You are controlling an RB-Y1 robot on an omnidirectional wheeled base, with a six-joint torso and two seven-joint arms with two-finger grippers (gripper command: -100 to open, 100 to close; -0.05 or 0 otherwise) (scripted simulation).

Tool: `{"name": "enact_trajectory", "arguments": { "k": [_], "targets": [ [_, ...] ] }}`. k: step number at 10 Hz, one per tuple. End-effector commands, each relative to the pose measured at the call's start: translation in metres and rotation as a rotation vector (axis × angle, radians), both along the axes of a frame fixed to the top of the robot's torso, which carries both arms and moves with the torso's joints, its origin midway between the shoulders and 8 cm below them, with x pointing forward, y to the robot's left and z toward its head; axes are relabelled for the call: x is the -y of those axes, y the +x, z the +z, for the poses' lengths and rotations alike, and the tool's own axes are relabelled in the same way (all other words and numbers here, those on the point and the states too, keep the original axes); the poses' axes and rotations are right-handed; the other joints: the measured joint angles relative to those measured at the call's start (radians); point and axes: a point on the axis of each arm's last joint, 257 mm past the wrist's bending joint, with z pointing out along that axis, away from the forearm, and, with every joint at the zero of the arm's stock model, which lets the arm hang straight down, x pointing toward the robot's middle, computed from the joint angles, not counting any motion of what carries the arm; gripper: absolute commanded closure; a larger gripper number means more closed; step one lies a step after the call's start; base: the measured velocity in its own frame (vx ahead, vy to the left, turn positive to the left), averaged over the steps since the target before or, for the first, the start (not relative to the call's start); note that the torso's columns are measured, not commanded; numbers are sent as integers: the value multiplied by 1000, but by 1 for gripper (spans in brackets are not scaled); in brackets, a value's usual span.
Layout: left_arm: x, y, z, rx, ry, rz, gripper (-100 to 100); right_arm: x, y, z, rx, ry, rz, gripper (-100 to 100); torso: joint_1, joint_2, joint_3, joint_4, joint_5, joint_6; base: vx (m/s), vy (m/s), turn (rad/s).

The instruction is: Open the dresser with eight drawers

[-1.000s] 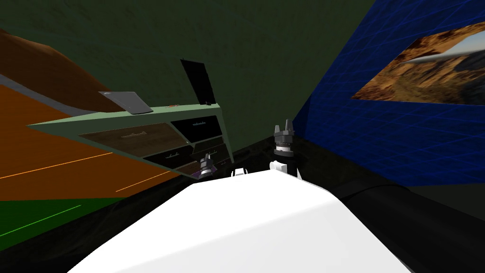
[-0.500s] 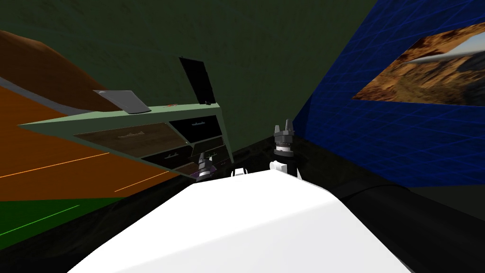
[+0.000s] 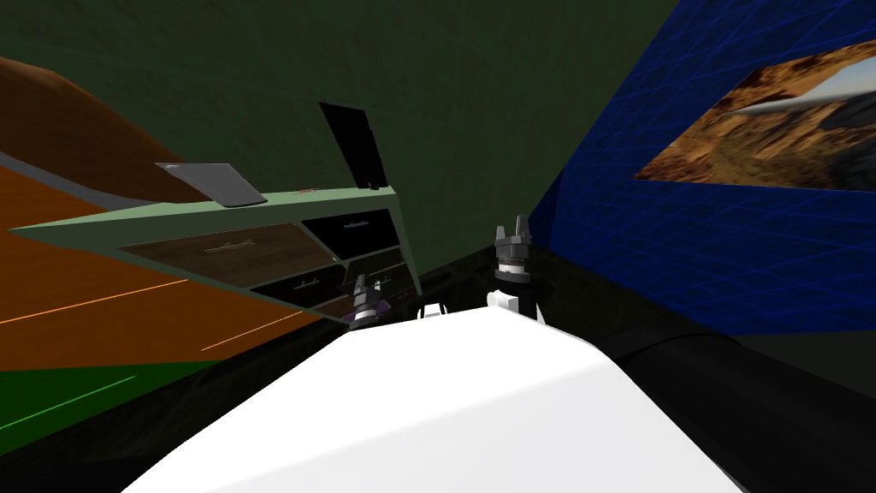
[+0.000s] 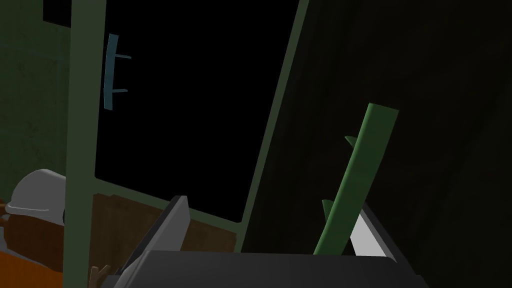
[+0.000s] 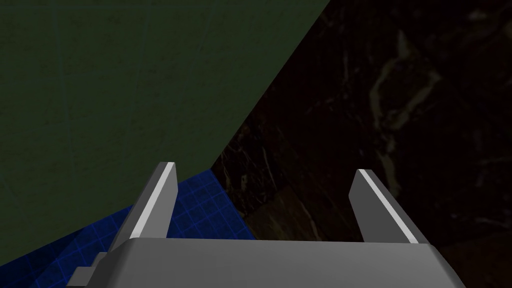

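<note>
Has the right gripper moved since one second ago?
No. In the head view the right gripper stays at the same spot beside the blue wall.

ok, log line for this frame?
left gripper: open, green handle between fingers | right gripper: open, idle | dresser: close ahead

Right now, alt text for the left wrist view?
Left pincer, open, straddles a green bar handle on a dark drawer front of the dresser; the handle sits close beside one finger. Another drawer's blue-grey handle lies farther off.
</note>
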Motion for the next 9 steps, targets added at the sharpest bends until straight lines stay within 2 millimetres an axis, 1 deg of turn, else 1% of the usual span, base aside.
{"name": "enact_trajectory", "arguments": {
  "k": [1,2,3,4,9],
  "targets": [
    [-2,-5,10,-1,0,3,-100,0,0,0,0,0,0,0,0,0,0,1,-1,0,13,-3,-5],
    [-3,-8,16,-1,1,5,-100,0,0,0,0,0,0,0,-1,2,0,2,-1,0,10,-5,-19],
    [-3,-8,7,-16,-1,4,-100,0,0,0,0,0,0,0,-2,4,1,4,-3,-1,9,-1,-2],
    [-3,-8,7,-20,-2,4,0,0,0,0,0,0,0,0,-2,5,2,3,-2,0,0,0,0],
    [-3,-8,3,-30,-3,4,0,0,0,0,0,0,0,0,0,1,0,0,0,0,0,0,0]
  ]
}}
